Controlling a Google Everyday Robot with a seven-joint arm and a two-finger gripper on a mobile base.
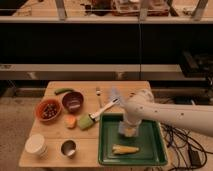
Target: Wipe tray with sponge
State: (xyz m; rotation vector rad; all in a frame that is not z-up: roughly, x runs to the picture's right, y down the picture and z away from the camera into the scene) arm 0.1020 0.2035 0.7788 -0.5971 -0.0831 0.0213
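The end effector [126, 124] is right over the sponge [129, 132] at the far middle of the tray [152, 150]; whether it grasps it cannot be told. A corn piece [125, 149] lies nearer, a brush [95, 116] left on the desk [55, 131].

**Table clutter: 9 extras**

Wooden table [54, 131] carries 9 odd items. Back L: long green veg [63, 91], w/ a fork [98, 94] further R. Next row: dark red bowl [72, 101] beside an orange bowl [48, 110] w/ dark bits inside. An orange lump [71, 121] sits just beside a green-headed brush [86, 121], white handle angled up-R. Front L: white cup [36, 144], metal cup [68, 148] near it. Corn cob [125, 149] lies flat, R of the metal cup. Gripper [126, 126] hangs just behind the corn. Shelving [75, 70] behind; cables [185, 142] on floor, R.
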